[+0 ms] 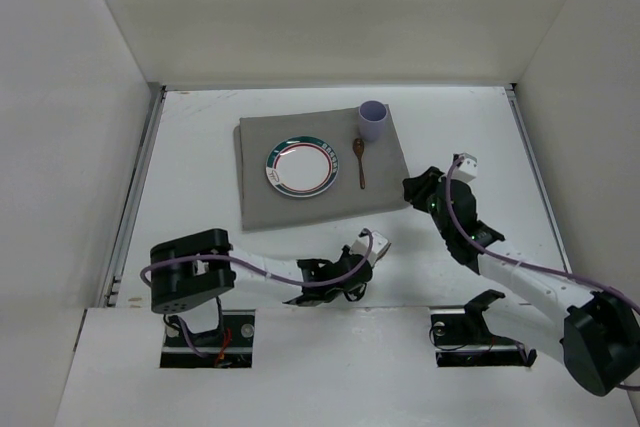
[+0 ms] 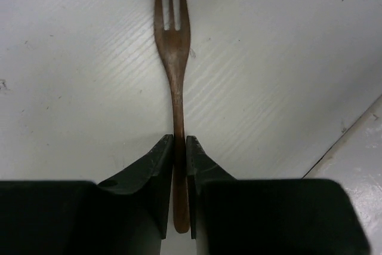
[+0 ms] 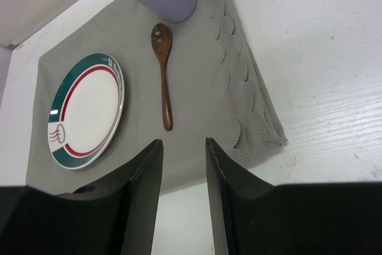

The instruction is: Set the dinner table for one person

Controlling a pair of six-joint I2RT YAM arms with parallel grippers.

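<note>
Gripping fork (image 2: 173, 46) by handle: left pincer (image 2: 179, 147) clenched on it, over bare desk (image 1: 480, 127), near side of mat (image 1: 260, 202). Plate (image 1: 299, 166), spoon (image 1: 360, 162), cup (image 1: 373, 120) already on mat. Right pincer (image 3: 182, 143) released, empty. Left to do, likely: fork beside plate.

White left arm (image 1: 260, 287), white right arm (image 1: 525, 282), black joints, purple cables (image 1: 455, 202), black wedge-shaped fingers (image 2: 149, 171)

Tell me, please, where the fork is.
Left wrist view: the fork is gripped by its handle in the left end effector, over the dinner table just short of the grey mat.
</note>
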